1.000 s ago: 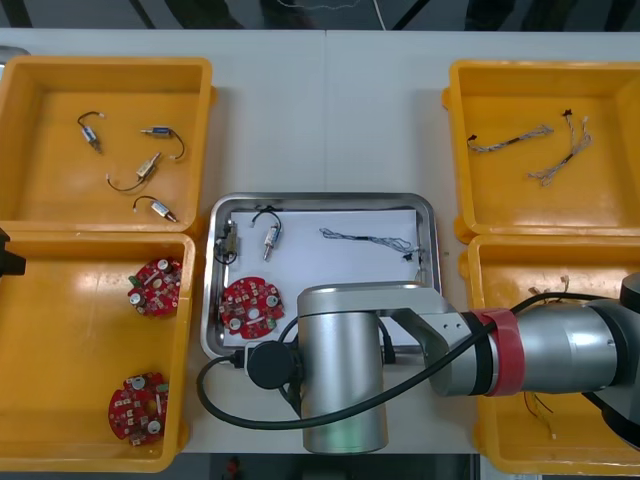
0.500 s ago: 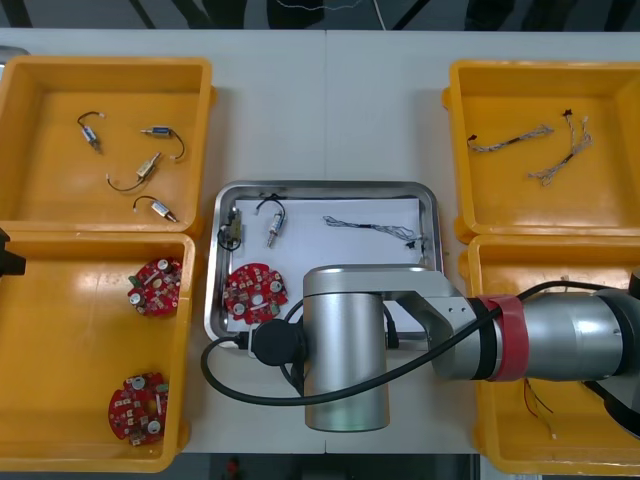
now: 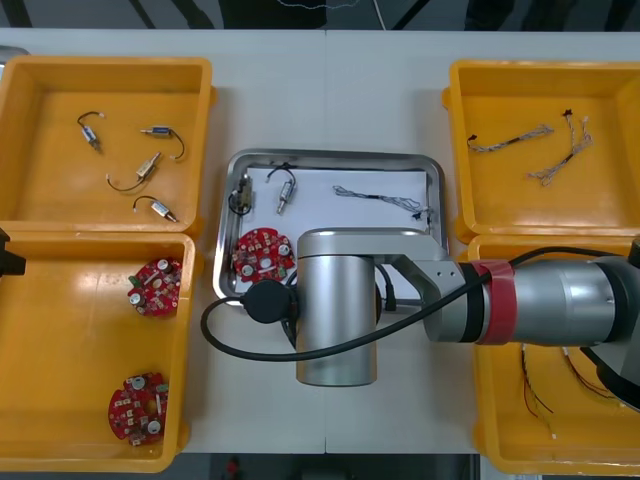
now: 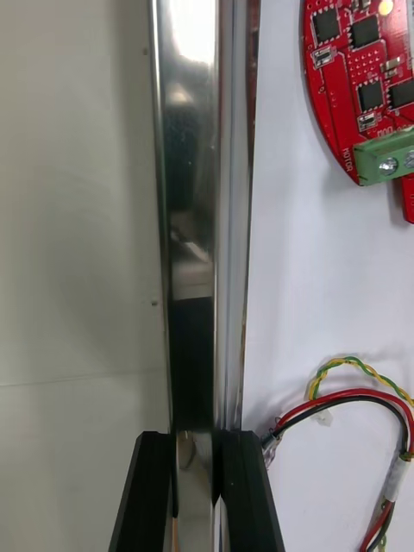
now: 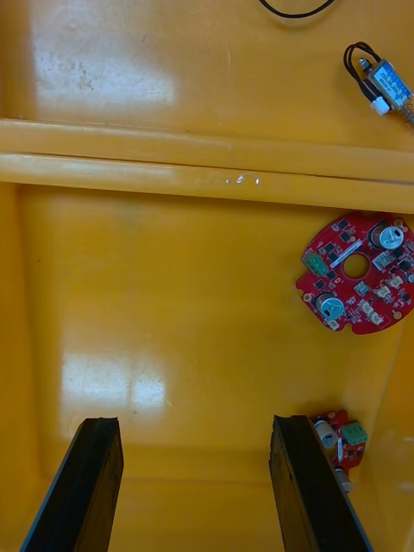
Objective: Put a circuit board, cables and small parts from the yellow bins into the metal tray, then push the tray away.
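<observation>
**Front view:** The metal tray (image 3: 330,158) lies at centre frame on the light table (image 3: 330,90), between the yellow bins (image 3: 105,75) at left and right. It is already loaded. A red circuit board (image 3: 262,255) sits at its lower left, two small metal parts (image 3: 287,190) along its upper left, and a thin twisted cable (image 3: 385,197) at its upper right. The right arm reaches in from the right edge, its wrist housing covering the tray's lower side. The left arm is parked at the left edge of the frame.

**Right wrist view:** The right gripper (image 4: 197,492) is clenched on the tray's shiny rim, one black finger outside on the table and the other inside on the white liner. A red and yellow cable (image 4: 362,401) lies just beside the inner finger. The circuit board's edge sits farther along the rim.

**Left wrist view:** The left gripper (image 5: 198,492) hangs released, fingers wide apart, over a left-hand bin. One spare board (image 5: 358,276) lies ahead of it and another sits just beside one finger.

Loading looks finished, and the step in hand is the push. The next move calls for a straight drive toward the top of the front frame. The rim must be held square so the tray neither twists into an upper bin nor slips the pinch.
</observation>
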Robot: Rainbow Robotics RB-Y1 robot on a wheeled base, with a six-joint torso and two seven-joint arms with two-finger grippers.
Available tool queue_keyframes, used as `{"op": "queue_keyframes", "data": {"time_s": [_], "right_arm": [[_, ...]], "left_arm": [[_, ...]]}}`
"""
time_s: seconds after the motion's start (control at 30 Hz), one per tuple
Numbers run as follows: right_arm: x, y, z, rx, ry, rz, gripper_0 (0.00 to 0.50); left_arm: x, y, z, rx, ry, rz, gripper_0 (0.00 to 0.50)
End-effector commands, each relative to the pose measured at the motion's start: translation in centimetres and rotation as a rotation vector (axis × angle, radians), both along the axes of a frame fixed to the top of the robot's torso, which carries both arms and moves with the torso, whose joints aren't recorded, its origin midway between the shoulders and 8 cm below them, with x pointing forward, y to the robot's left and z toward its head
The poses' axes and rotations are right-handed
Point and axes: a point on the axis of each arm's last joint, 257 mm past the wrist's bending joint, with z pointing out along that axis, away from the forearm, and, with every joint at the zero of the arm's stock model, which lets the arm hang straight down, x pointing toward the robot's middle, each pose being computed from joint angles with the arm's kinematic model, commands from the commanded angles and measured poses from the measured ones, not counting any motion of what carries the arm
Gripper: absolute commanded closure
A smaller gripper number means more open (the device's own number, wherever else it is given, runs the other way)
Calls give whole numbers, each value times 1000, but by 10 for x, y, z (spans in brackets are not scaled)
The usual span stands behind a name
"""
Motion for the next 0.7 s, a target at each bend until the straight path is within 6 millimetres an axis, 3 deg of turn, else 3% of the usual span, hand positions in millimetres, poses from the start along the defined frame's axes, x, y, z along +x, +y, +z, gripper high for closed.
{"op": "queue_keyframes", "data": {"time_s": [0.03, 0.7], "right_arm": [[20, 26, 35, 38, -46, 32, 500], [77, 40, 77, 50, -133, 50, 500]], "left_arm": [[-5, 13, 13, 62, -16, -11, 0], [-5, 13, 13, 62, -16, -11, 0]]}}
